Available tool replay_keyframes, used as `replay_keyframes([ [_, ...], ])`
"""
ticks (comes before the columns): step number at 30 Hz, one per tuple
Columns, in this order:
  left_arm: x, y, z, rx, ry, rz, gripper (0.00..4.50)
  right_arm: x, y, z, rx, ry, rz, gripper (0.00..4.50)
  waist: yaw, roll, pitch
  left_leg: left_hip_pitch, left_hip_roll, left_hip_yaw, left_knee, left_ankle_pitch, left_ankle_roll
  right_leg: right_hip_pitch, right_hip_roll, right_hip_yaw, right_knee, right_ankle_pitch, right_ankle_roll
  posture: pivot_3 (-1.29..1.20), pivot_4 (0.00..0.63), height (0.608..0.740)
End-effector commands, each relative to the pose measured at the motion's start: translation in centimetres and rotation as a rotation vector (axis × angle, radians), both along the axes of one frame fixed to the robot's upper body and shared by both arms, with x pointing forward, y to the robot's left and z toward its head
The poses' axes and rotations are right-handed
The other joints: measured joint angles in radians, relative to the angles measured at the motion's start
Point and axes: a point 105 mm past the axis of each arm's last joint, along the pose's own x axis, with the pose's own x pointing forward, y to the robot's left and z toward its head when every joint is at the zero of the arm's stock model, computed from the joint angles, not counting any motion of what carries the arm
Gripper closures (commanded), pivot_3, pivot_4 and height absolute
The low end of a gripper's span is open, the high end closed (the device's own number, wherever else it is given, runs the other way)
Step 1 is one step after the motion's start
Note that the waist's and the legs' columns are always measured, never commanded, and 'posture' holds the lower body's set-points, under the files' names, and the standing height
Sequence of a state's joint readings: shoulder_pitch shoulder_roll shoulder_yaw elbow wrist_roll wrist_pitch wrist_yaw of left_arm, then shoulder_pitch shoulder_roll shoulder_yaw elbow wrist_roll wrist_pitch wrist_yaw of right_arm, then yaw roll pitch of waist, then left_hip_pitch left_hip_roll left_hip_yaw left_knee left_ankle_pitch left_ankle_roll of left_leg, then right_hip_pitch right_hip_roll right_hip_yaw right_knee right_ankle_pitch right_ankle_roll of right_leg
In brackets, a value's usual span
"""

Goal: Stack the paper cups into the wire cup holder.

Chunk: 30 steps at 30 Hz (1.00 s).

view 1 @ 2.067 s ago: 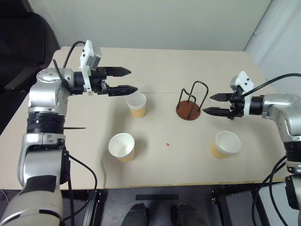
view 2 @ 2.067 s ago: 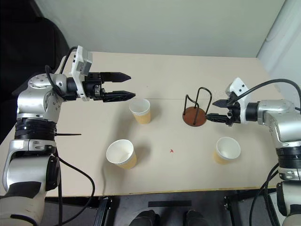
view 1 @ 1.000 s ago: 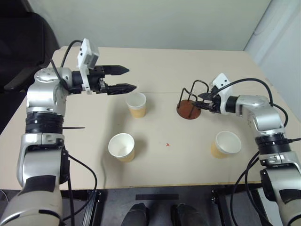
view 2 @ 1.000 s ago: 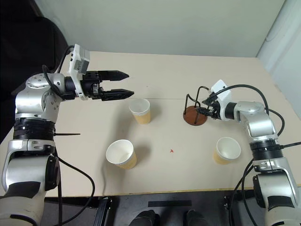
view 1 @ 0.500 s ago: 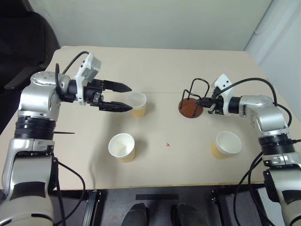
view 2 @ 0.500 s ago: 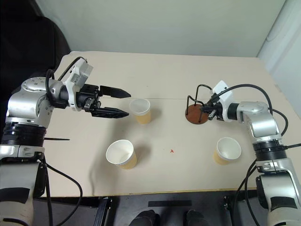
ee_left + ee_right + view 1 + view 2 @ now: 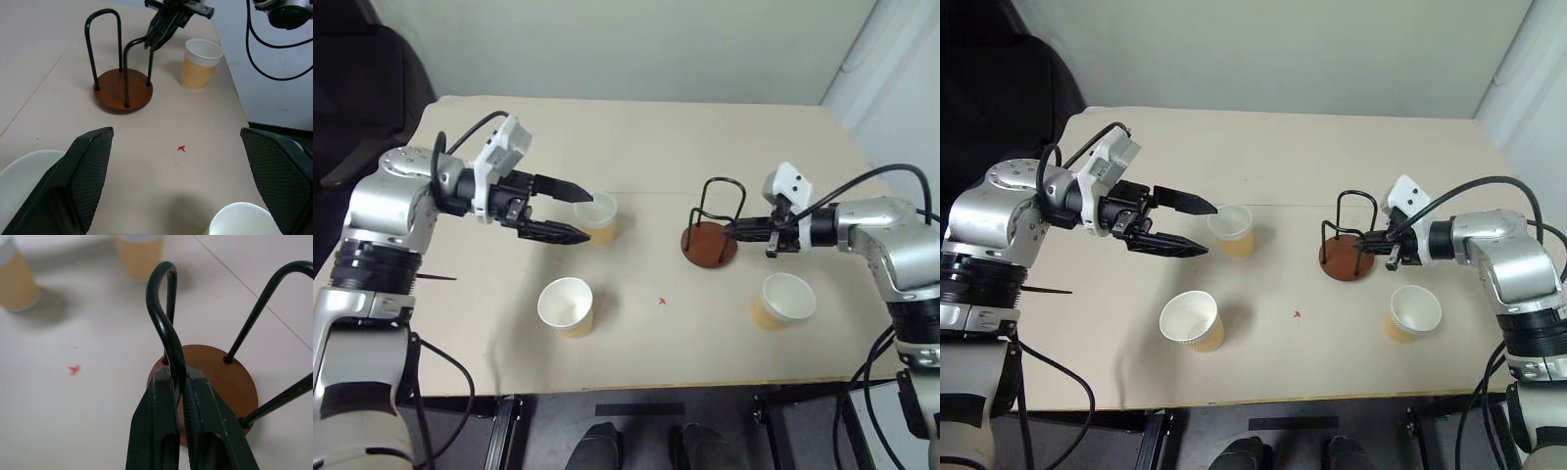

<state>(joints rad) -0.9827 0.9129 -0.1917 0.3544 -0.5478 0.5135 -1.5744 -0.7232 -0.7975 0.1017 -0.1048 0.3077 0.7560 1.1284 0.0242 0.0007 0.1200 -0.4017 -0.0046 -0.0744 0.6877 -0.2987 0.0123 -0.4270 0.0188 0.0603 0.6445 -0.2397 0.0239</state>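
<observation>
Desk (image 7: 656, 147): wire cup holder (image 7: 710, 245) dragged slightly nearer front edge than a second ago. Right claw (image 7: 178, 382) now clamped on one wire loop (was gaping beside it before), and is dragging the holder. Holder upright, long axis vertical, loops up. Left claw (image 7: 576, 217) wide apart, poised near paper cup (image 7: 597, 217) left of holder. Other cups: one front-left (image 7: 567, 305), one front-right (image 7: 783, 300), both mouth up.

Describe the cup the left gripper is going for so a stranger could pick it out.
On the table, look left of the wire holder. The cup stands just ahead of and below the open left gripper's fingertips. Unlike the near-left cup and the near-right cup, it stands farthest back.
</observation>
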Motion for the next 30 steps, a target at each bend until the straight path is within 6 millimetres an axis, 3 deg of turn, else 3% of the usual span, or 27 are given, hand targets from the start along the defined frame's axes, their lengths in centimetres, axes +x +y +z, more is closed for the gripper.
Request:
replay_keyframes([
  [1,-1.1,-0.4,1.0,0.012,-0.014,-0.07,0.0,-1.2,1.5,1.2,0.013,-0.037,0.063,4.47,0.0,0.0,0.0,0.0,0.0,0.0,0.0,0.0,0.0,0.0,0.0,0.0,0.0,0.0,0.0,0.0,0.15,0.74],
  [7,-1.8,0.0,0.9,0.049,0.002,-0.08,0.0,-2.8,3.5,0.7,0.038,0.0,0.142,4.47,-0.001,0.0,0.0,0.0,0.0,0.0,0.0,0.0,0.0,0.0,0.0,0.0,0.0,0.0,0.0,0.0,0.15,0.74],
  [15,-2.5,0.0,0.6,0.075,0.018,-0.104,0.0,-3.7,4.9,-0.8,0.026,0.031,0.193,4.47,-0.001,0.0,0.0,0.0,0.0,0.0,0.001,0.0,0.0,0.0,0.0,0.0,0.0,0.0,0.0,0.0,0.15,0.74],
  [26,-2.4,-0.1,0.8,0.069,0.018,-0.104,0.0,-2.4,4.5,-2.7,-0.058,0.024,0.181,4.47,-0.006,0.0,0.0,0.0,0.0,0.0,0.001,0.0,0.0,0.0,0.0,0.0,0.0,0.0,0.0,0.0,0.15,0.74],
  [27,-2.4,-0.2,0.8,0.068,0.018,-0.105,0.0,-2.3,4.2,-3.0,-0.075,0.024,0.179,3.97,-0.006,0.0,0.0,0.0,0.0,0.0,0.001,0.0,0.0,0.0,0.0,0.0,0.0,0.0,0.0,0.0,0.15,0.74],
  [30,-2.3,-0.2,0.8,0.063,0.018,-0.106,0.0,-2.1,3.9,-3.0,-0.078,0.026,0.174,3.11,-0.006,0.0,0.0,0.0,0.0,0.0,0.001,0.0,0.0,0.0,0.0,0.0,0.001,0.0,0.0,0.0,0.15,0.74],
])
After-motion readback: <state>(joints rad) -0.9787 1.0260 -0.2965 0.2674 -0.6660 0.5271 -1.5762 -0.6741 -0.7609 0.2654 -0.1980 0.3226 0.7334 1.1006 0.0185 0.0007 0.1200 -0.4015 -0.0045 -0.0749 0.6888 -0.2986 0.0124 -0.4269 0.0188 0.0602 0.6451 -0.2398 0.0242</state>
